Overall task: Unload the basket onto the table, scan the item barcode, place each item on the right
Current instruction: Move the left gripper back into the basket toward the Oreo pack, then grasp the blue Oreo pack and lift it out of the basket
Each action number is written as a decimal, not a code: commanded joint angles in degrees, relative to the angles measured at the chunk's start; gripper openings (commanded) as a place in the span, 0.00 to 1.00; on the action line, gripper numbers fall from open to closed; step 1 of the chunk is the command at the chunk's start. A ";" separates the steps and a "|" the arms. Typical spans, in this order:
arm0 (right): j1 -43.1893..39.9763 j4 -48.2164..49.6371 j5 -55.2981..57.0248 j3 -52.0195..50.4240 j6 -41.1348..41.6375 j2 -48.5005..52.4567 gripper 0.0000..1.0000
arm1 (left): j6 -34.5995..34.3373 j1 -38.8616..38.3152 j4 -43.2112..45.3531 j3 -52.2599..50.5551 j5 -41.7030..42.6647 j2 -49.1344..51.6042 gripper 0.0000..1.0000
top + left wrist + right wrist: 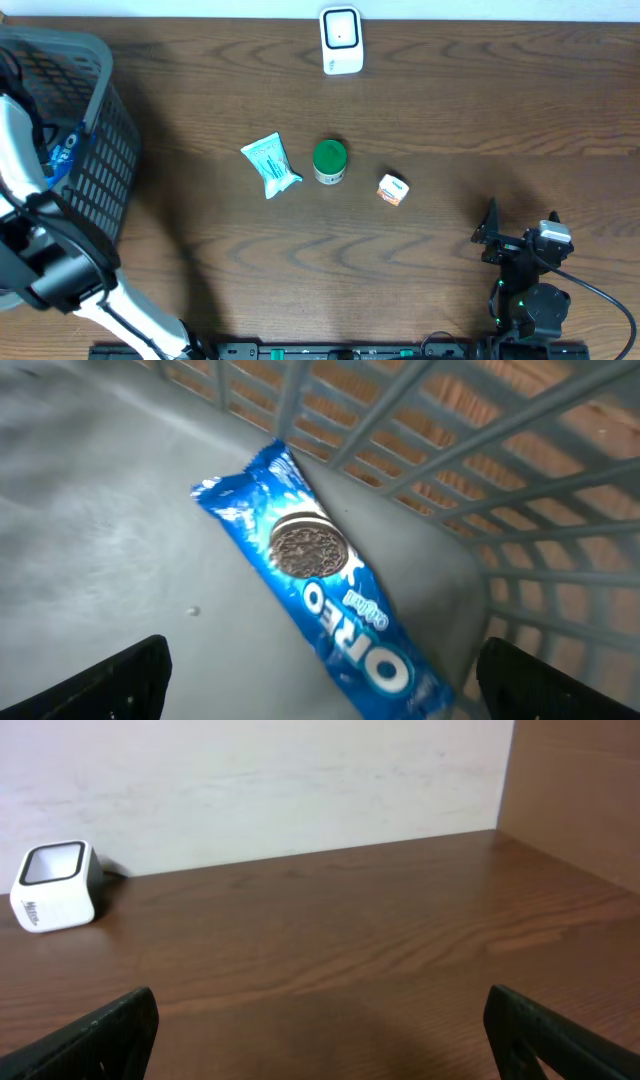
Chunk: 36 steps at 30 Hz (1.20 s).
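Note:
A blue Oreo pack point(330, 600) lies slantwise on the floor of the grey basket point(90, 510), against its mesh wall. My left gripper point(325, 685) hangs open well above the pack's near end, a finger on either side, touching nothing. From overhead, the left arm reaches down into the basket point(105, 150), and a bit of the blue pack point(66, 150) shows beside it. The white barcode scanner point(341, 40) stands at the table's far edge, also in the right wrist view point(55, 885). My right gripper point(520, 225) is open and empty over bare wood point(320, 1040).
On the table's middle lie a teal-and-white packet point(270, 165), a green-lidded jar point(330, 161) and a small orange-and-white box point(393, 189). The basket's mesh walls point(520, 490) stand close to the right of the left gripper. A wall runs behind the scanner.

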 commanded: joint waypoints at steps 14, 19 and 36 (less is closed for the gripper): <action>-0.33 -0.26 -0.26 -0.04 0.31 -0.31 0.99 | -4.42 0.09 6.08 -0.07 2.93 12.94 0.98; -0.33 -0.26 -0.26 -0.04 0.28 -0.31 0.99 | -4.39 0.31 7.06 -0.07 2.91 14.78 0.98; -0.33 -0.26 -0.26 -0.04 0.31 -0.31 0.99 | 5.77 2.21 1.64 1.38 2.91 16.57 0.07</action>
